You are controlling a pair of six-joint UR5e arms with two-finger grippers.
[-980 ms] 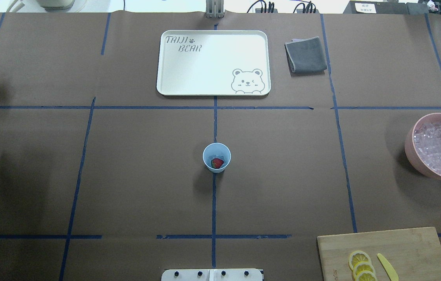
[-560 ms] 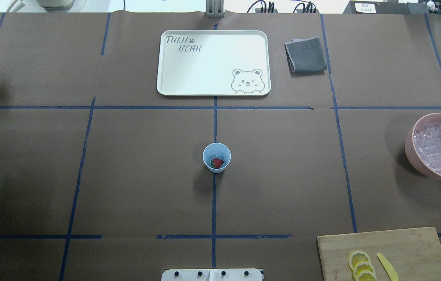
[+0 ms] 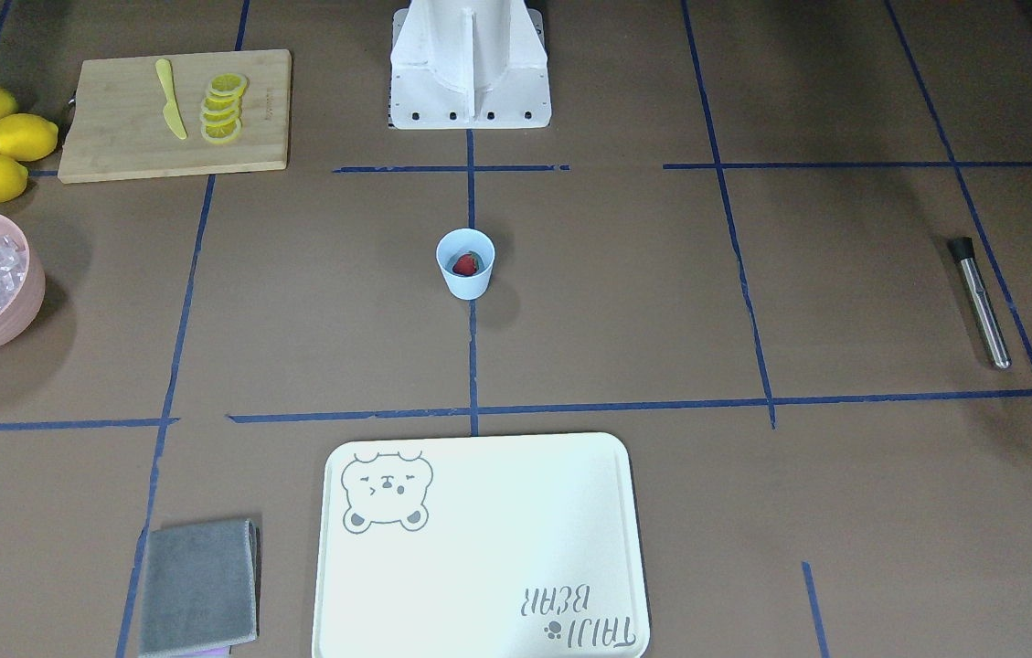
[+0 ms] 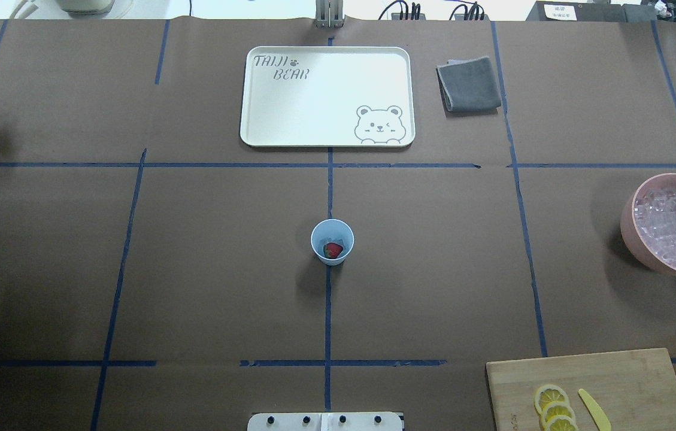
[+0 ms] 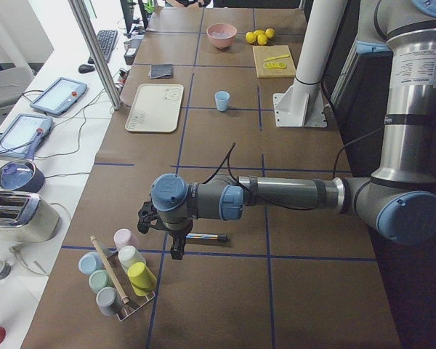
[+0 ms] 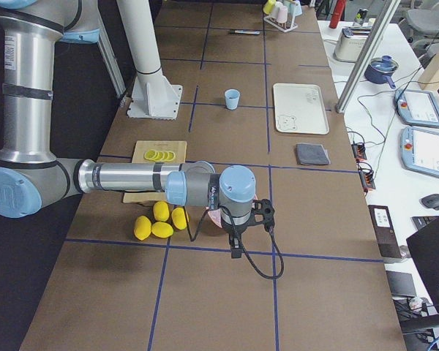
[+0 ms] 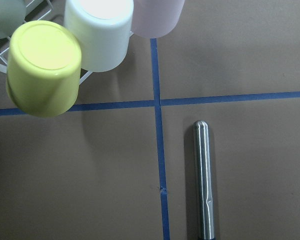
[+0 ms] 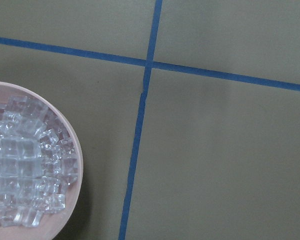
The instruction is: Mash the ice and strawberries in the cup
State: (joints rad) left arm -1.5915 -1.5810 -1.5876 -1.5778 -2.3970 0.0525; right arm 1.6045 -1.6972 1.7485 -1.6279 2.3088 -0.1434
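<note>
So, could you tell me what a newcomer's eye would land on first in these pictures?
Probably the pale blue cup at the table's centre, with a red strawberry inside it. Next, the pink bowl full of ice far on the robot's right, and the cream bear tray beyond the cup.

Ice (image 4: 339, 244): plainly visible in the pink bowl.
Left gripper (image 5: 176, 253), right gripper (image 6: 236, 252): jaws too small to be judged.

Silver arms (image 5: 410, 109) — blue joints (image 5: 168, 193)
</note>
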